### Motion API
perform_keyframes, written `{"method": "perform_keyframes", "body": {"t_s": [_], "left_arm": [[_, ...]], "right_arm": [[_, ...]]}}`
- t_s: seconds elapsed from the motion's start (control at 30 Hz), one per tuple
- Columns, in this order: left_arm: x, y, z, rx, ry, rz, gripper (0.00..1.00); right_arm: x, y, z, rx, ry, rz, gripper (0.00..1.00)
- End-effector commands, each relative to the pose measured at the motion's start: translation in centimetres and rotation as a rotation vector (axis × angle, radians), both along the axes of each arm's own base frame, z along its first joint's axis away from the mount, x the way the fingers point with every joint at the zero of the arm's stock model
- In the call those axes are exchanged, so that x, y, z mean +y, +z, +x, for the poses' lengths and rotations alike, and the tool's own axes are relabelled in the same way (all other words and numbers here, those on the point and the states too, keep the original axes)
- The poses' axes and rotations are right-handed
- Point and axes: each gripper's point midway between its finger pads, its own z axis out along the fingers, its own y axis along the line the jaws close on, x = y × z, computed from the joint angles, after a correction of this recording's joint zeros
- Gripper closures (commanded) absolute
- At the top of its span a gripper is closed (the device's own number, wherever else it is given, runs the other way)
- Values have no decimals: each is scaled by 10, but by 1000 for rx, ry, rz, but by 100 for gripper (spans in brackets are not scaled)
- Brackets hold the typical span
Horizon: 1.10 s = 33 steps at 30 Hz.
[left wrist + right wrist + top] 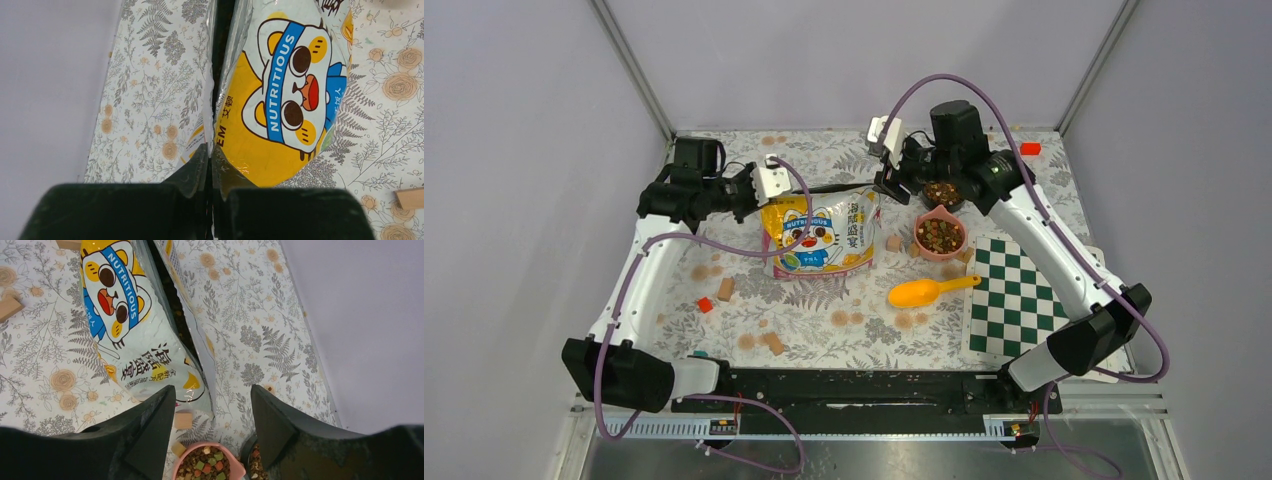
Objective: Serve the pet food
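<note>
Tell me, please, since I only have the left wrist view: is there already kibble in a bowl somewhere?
Observer: Yes. A pink bowl to the right of the bag holds pet food.
Operator: Thank you. Is the right gripper holding anything?
Observer: No. The right gripper is open, with nothing between its fingers, and hovers by the bag's far right corner.
Operator: Is there a scoop in the scene?
Observer: Yes. An orange scoop lies on the table, on the near side of the bowl, and neither gripper touches it.
</note>
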Motion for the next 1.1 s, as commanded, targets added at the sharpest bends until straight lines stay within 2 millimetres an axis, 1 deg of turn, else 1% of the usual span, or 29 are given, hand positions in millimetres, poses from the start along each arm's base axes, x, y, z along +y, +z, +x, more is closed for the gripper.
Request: {"method": "perform_keyframes", "body": {"t_s": [0.0, 0.03, 0.1, 0.17, 0.3, 0.33, 0.37, 0.4, 0.43, 0.6, 0.63, 0.67, 0.7, 0.77, 0.83, 1.07], "left_arm": [[-8, 25, 8, -84, -38, -24, 100], [-9, 25, 8, -85, -39, -22, 95], [-10, 25, 9, -83, -40, -24, 80], [-10, 26, 10, -83, -40, -29, 75], [-14, 29, 14, -95, -39, -45, 76], [-15, 29, 14, -95, -43, -47, 79], [-16, 29, 14, -95, -46, -49, 85], [-16, 28, 14, -93, -48, -49, 97], [-16, 28, 14, -95, -49, -48, 100], [-17, 29, 14, -97, -55, -50, 100], [-17, 30, 15, -96, -52, -53, 97], [-17, 32, 17, -101, -42, -61, 84], [-18, 32, 18, -99, -36, -68, 78], [-19, 32, 18, -101, -39, -77, 69], [-22, 32, 19, -103, -43, -86, 67], [-30, 33, 20, -103, -60, -99, 67]], "right_arm": [[-6, 23, -3, -49, -25, 47, 35], [-6, 22, -3, -47, -28, 51, 35], [-6, 22, -3, -49, -31, 59, 35], [-6, 22, -4, -47, -34, 63, 35], [-7, 21, -4, -44, -38, 63, 35], [-7, 21, -4, -44, -39, 63, 34], [-7, 21, -4, -44, -40, 63, 35], [-7, 21, -4, -44, -41, 62, 35], [-8, 20, -4, -44, -42, 61, 34], [-8, 19, -4, -43, -43, 58, 34], [-8, 19, -4, -41, -44, 59, 34], [-7, 19, -4, -38, -41, 61, 34], [-7, 18, -4, -34, -40, 62, 34], [-4, 18, -4, -28, -33, 72, 34], [1, 18, -2, -26, -25, 97, 32], [25, 27, 1, 47, -2, 229, 28]]}}
